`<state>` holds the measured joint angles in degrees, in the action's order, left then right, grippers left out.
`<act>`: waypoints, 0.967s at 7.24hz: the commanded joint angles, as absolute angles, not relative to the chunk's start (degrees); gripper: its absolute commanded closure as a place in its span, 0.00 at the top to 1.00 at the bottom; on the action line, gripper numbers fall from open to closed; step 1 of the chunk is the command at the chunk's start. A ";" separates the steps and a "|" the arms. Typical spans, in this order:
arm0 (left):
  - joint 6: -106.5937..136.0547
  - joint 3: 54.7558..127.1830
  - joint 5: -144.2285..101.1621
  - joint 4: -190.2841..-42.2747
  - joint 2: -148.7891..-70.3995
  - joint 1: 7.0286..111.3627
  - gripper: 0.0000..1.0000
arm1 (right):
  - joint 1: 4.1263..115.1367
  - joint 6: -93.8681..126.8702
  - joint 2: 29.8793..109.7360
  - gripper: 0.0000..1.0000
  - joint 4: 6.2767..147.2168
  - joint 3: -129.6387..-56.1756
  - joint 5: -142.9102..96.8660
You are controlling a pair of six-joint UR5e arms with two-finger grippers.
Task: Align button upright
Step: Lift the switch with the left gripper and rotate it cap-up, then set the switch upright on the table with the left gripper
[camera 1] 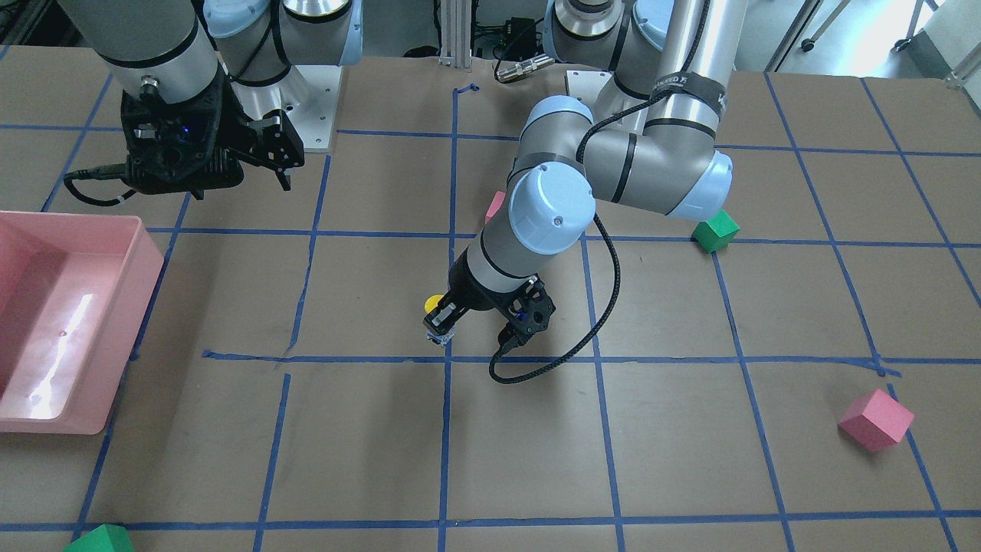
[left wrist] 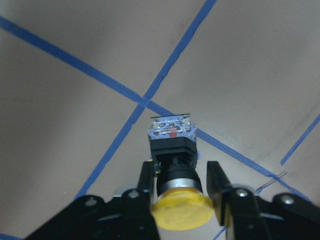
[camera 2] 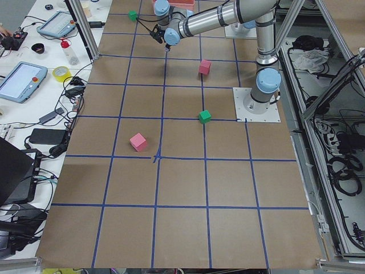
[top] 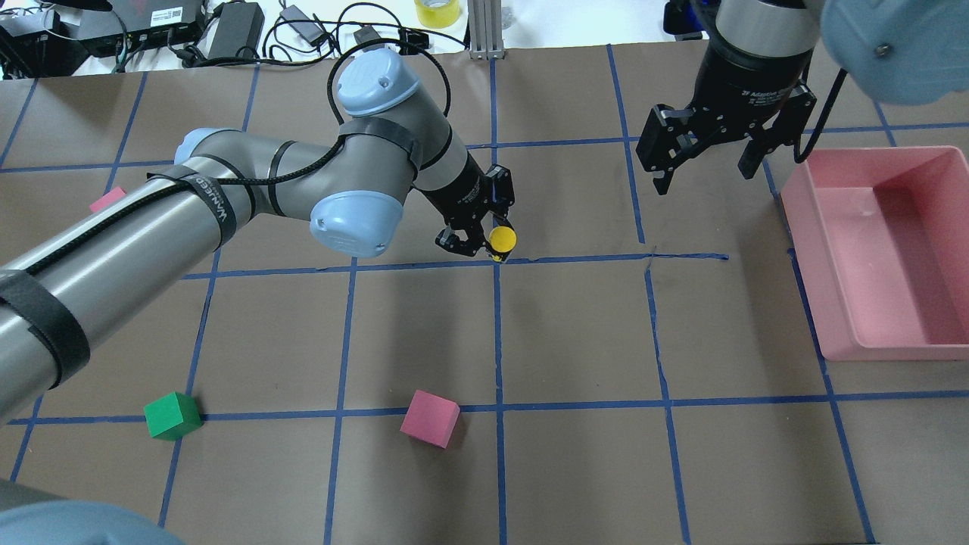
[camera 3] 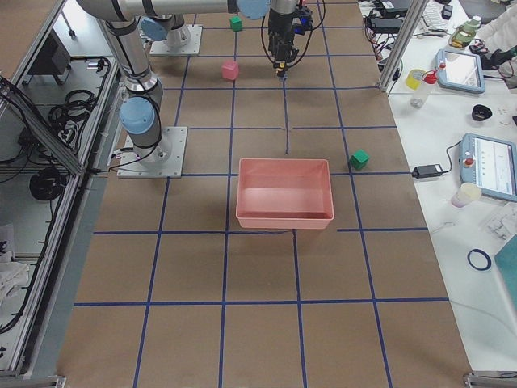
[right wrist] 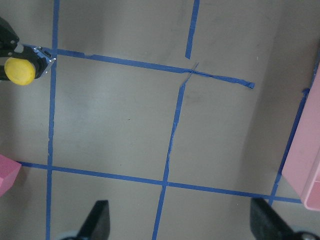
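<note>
The button (left wrist: pixel 174 150) has a round yellow cap, a black body and a grey-white base. My left gripper (left wrist: pixel 180 171) is shut on its black body, one finger on each side. In the front view the button (camera 1: pixel 435 316) hangs base-down and tilted over a crossing of blue tape lines. The base does not touch the table. The overhead view shows the yellow cap (top: pixel 501 240) at the left gripper's (top: pixel 481 242) tip. My right gripper (top: pixel 704 170) is open and empty, held above the table near the pink bin. It also shows in the front view (camera 1: pixel 245 180).
A pink bin (top: pixel 802 227) stands at the table's right side. A pink cube (top: pixel 430 418) and a green cube (top: pixel 172 415) lie nearer the robot. Another pink cube (camera 1: pixel 876 419) and a green cube (camera 1: pixel 100 539) lie toward the far edge.
</note>
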<state>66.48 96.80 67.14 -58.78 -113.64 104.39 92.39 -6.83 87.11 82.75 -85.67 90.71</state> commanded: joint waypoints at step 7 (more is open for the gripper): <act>77.25 95.36 62.58 -58.98 -118.47 102.04 0.18 | 92.37 -7.12 87.10 1.00 83.32 -85.52 90.79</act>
<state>76.66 95.49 62.55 -59.28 -118.17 102.12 92.38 -7.05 87.10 83.31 -85.53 90.87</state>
